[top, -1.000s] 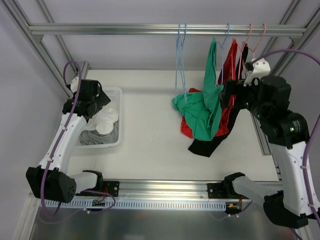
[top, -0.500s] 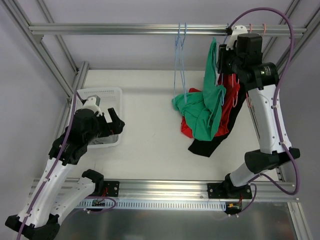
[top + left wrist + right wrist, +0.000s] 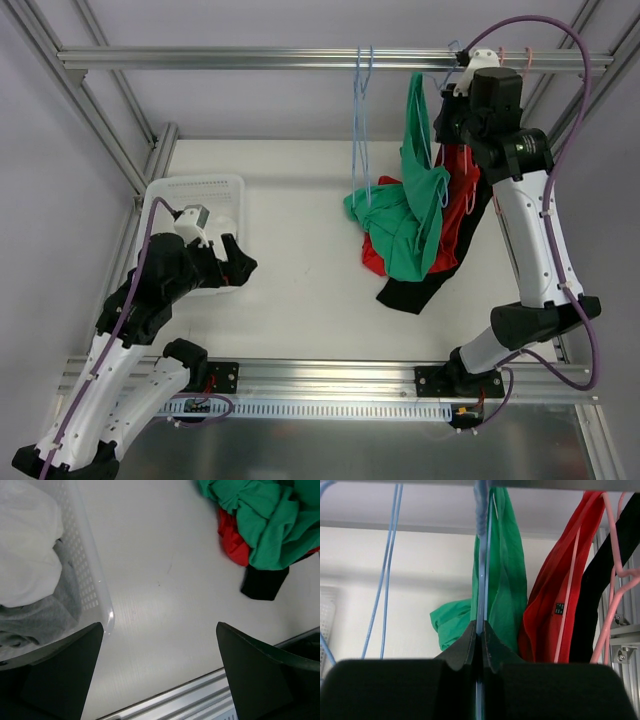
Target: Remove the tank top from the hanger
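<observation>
Three tank tops hang at the right end of the overhead rail [image 3: 250,58]. The green tank top [image 3: 415,215] is draped on a blue wire hanger [image 3: 481,580], with a red tank top [image 3: 555,595] and a black tank top [image 3: 592,600] on pink hangers [image 3: 620,575] just to its right. The green one's lower part lies bunched on the white table [image 3: 300,250], on top of the red and black cloth. The right gripper [image 3: 479,632] is raised near the rail, its fingers pinched together on the wire of the blue wire hanger, right beside the green strap. An empty blue hanger [image 3: 360,120] hangs further left. The left gripper [image 3: 157,630] hovers spread wide and holding nothing above the table, just beside the white basket [image 3: 95,580]. A white garment [image 3: 25,545] and a grey garment [image 3: 40,615] lie in the basket.
</observation>
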You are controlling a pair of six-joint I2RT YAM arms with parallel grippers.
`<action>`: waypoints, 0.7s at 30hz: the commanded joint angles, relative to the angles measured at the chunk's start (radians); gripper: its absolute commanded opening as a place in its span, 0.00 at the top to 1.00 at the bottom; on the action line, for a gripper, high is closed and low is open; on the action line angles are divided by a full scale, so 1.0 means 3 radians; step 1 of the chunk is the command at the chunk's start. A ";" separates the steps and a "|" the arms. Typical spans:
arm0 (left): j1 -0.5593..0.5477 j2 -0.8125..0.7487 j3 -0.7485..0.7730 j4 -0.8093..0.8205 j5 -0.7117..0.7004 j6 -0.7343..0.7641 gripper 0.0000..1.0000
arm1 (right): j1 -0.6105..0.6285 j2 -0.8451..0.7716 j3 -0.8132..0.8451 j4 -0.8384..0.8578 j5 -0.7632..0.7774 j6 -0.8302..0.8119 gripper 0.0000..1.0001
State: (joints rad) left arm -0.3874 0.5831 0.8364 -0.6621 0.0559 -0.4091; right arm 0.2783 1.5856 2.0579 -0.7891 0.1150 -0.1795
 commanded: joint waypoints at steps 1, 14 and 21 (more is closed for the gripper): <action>-0.0033 -0.0041 0.0035 0.0340 0.0600 0.0065 0.01 | -0.0002 -0.0376 -0.0064 0.0697 -0.0076 0.0184 1.00; -0.0620 0.0442 0.0739 0.1230 0.1103 0.0059 0.01 | -0.0007 -0.1265 -0.1023 0.0657 -0.0684 0.0327 1.00; -0.1842 0.1883 0.2164 0.1271 0.0082 0.0688 0.01 | -0.0002 -0.2630 -0.2094 0.0458 -0.0946 0.0302 1.00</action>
State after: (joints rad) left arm -0.8211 0.9684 1.3258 -0.3344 0.2497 -0.3248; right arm 0.2783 0.9321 1.4582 -0.6823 -0.1081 -0.0959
